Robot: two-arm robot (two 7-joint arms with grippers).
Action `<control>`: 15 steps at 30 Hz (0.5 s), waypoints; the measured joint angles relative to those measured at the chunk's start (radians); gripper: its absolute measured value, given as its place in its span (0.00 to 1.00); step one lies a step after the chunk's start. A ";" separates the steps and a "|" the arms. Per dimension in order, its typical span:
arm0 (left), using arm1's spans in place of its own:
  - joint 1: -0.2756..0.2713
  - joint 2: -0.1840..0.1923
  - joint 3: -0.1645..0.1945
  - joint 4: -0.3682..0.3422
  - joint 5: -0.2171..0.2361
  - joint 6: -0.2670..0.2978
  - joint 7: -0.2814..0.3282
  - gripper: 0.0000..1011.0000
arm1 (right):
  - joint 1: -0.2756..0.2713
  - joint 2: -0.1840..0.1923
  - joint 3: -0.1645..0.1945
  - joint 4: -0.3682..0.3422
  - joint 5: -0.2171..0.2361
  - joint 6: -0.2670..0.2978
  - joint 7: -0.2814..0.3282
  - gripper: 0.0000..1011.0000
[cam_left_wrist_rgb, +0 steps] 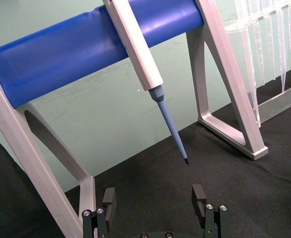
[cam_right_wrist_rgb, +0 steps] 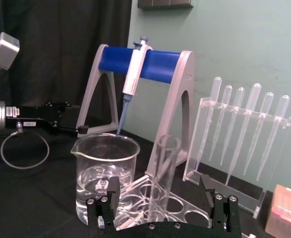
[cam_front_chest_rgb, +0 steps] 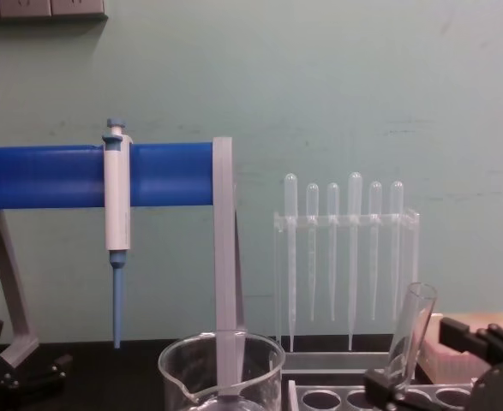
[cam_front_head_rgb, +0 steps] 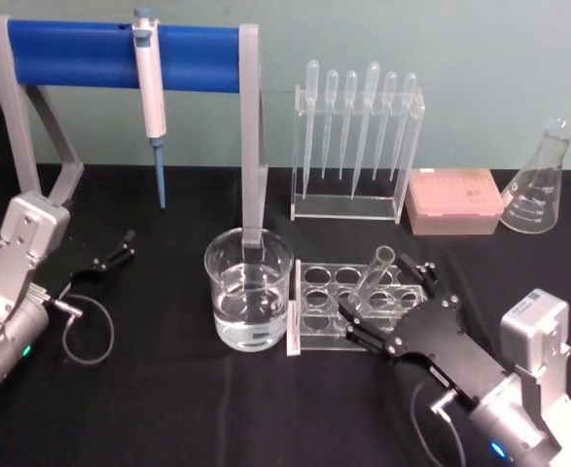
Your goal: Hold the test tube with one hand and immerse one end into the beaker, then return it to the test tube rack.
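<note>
Right tool (cam_front_head_rgb: 384, 292), nearest, is spread around the leaning test tube (cam_front_head_rgb: 375, 277) in its rack (cam_front_head_rgb: 311, 334), beside the beaker (cam_front_head_rgb: 249, 292). Closing off-centre could tip the glass or drag the rack. Left tool (cam_front_head_rgb: 118, 251) sits parked far left, spread.

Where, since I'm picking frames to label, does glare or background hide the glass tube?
Head view: tube reads well against the black cloth. Right wrist view: it blends into the grey stand leg behind. Chest view: faint against the green wall.

No legible text or numbers anywhere — flask (cam_front_head_rgb: 540, 185) graduations too faint.
</note>
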 joint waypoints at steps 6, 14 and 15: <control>0.000 0.000 0.000 0.000 0.000 0.000 0.000 0.99 | 0.016 -0.061 -0.002 0.077 -0.012 -0.093 0.008 1.00; 0.000 0.000 0.000 0.000 0.000 0.000 0.000 0.99 | 0.035 -0.112 0.006 0.127 -0.007 -0.151 0.033 1.00; 0.000 0.000 0.000 0.000 0.000 0.000 0.000 0.99 | 0.037 -0.116 0.006 0.130 -0.005 -0.151 0.037 1.00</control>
